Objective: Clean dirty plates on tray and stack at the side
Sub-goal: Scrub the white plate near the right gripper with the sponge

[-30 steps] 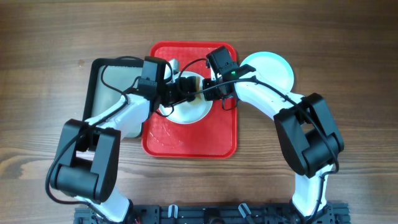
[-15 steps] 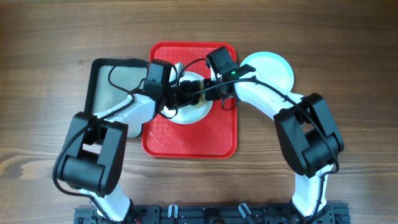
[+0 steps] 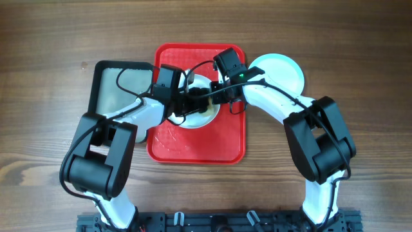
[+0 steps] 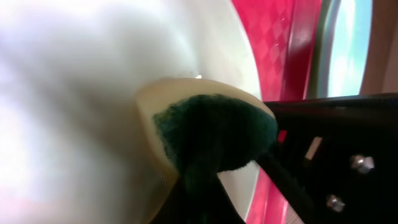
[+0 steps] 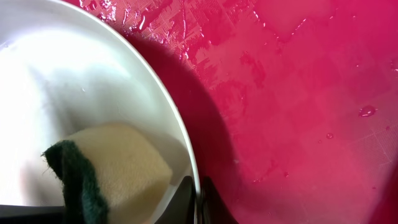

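Pinched rim of white plate (image 3: 197, 118) with right gripper (image 5: 197, 198), jaws tight on it, on far half of red tray (image 3: 199, 147). Clamped yellow-green sponge (image 4: 208, 134) in left gripper (image 3: 192, 100), pressed against plate's inner face. Spotted light blue plate (image 3: 283, 69) off tray, on table (image 3: 367, 51) just right of it.

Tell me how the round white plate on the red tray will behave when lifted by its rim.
Probably stiff: the round white plate shows no bend though the right gripper pinches only its rim. Likely slippery: its surface is glossy and droplets wet the red plastic tray. Held at one edge, it may tilt.
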Controlling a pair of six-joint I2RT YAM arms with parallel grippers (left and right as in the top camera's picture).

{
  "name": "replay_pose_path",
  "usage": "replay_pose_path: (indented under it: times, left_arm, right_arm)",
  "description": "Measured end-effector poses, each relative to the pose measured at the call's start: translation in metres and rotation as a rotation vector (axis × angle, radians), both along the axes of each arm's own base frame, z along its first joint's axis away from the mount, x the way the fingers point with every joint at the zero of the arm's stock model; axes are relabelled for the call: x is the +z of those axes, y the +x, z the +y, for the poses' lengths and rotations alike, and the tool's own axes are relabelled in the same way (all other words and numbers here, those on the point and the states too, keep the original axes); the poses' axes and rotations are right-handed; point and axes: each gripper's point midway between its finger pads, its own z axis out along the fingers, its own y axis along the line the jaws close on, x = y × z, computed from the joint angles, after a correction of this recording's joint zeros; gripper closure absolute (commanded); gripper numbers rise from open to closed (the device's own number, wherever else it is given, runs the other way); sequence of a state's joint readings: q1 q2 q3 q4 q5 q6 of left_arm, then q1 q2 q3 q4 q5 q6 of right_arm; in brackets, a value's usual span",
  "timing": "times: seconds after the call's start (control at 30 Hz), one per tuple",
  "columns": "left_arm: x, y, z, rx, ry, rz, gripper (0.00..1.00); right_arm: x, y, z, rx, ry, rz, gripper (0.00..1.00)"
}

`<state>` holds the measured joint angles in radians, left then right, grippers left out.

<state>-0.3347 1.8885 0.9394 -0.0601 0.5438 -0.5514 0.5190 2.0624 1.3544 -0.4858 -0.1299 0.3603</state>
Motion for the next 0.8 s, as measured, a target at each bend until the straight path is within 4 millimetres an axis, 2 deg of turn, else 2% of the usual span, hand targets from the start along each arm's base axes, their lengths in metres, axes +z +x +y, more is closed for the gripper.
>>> replay_pose_path:
  times: [0.23,0.37,0.5,0.6,0.8]
  left_arm:
    - [-0.002,0.000,0.011,0.008,0.016,0.013,0.96]
    - [0.001,0.004,0.031,0.054,0.069,0.009,0.96]
    - [0.006,0.008,0.062,0.119,0.174,-0.009,0.96]
    - [-0.002,-0.001,0.080,0.142,0.279,0.024,0.96]
    - [-0.004,-0.003,0.094,0.158,0.362,0.019,0.96]
  right_arm:
    - [0.000,0.000,0.000,0.000,0.000,0.000,0.96]
    - [0.000,0.000,0.000,0.001,0.000,0.000,0.96]
    - [0.000,0.000,0.000,0.001,0.000,0.000,0.96]
    - [0.000,0.000,0.000,0.000,0.000,0.000,0.96]
    - [0.000,0.000,0.000,0.001,0.000,0.000,0.95]
